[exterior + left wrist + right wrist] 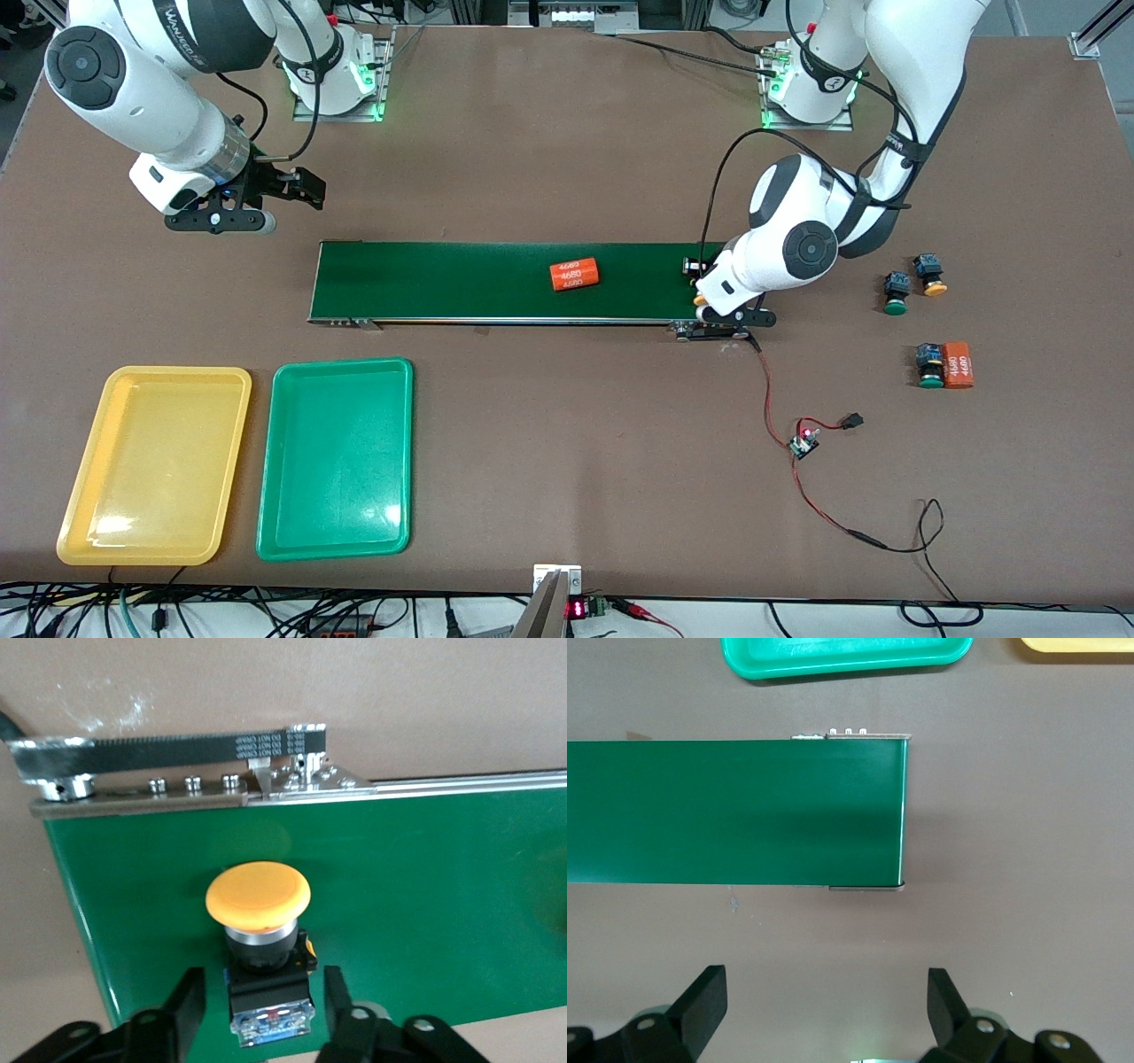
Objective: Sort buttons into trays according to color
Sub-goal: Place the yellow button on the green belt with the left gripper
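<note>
Now left gripper (259,992) fingers apart around the orange-capped button (259,904) lying on the conveyor belt (425,895); lift straight clear without nudging it. Right gripper (827,1001) waits, fingers apart.

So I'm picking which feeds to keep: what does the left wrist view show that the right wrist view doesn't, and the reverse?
Only the left wrist view shows an orange-yellow button lying on the conveyor belt, between the left gripper's parted fingers, with gaps either side, plus the toothed drive belt at that end.

Only the right wrist view shows the green tray, a corner of the yellow tray, and the open right gripper over bare table.

Both show green belt surface and brown tabletop.
</note>
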`<state>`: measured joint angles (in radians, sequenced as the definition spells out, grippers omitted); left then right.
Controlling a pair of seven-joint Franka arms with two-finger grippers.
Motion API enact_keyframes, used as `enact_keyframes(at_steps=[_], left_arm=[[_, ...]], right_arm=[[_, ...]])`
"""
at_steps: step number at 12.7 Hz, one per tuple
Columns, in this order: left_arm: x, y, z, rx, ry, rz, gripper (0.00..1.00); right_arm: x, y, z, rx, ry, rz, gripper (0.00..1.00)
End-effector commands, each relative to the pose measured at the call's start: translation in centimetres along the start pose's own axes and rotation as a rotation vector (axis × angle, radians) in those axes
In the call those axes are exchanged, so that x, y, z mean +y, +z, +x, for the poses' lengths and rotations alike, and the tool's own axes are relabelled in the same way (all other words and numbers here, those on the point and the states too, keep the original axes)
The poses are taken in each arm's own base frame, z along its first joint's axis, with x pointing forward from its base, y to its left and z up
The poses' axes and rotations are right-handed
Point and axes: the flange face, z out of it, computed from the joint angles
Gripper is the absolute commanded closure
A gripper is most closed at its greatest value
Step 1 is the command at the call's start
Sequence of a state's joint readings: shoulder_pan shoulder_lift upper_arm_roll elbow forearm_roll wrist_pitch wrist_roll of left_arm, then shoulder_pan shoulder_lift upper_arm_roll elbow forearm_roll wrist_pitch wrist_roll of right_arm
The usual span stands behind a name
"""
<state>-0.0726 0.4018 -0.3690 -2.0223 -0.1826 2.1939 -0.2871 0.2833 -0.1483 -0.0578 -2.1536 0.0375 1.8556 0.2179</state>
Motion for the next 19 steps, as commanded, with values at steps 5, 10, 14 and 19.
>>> enact_keyframes(at_steps=[5, 10, 14, 19], left_arm=[[-9.5, -12.2, -1.7, 0.004, -0.146, 0.065, 0.0], [-21.7, -11.0, -2.8, -0.146, -0.078, 0.329, 0.0], [-32.3, -8.3, -3.7, -0.17, -0.033, 0.352, 0.0], [-40.9, -3.2, -5.3, -0.021, 0.012, 0.343, 0.0]], right_arm=[[2.6, -0.7, 0.2, -0.009, 0.014, 0.021, 0.0], [3.0, -0.7, -0.1, -0.029, 0.019, 0.02, 0.0], [3.3, -0.6, 0.2, -0.018, 0.025, 0.025, 0.0], [1.7, -0.2, 0.9, 0.007, 0.035, 0.097, 0.0]])
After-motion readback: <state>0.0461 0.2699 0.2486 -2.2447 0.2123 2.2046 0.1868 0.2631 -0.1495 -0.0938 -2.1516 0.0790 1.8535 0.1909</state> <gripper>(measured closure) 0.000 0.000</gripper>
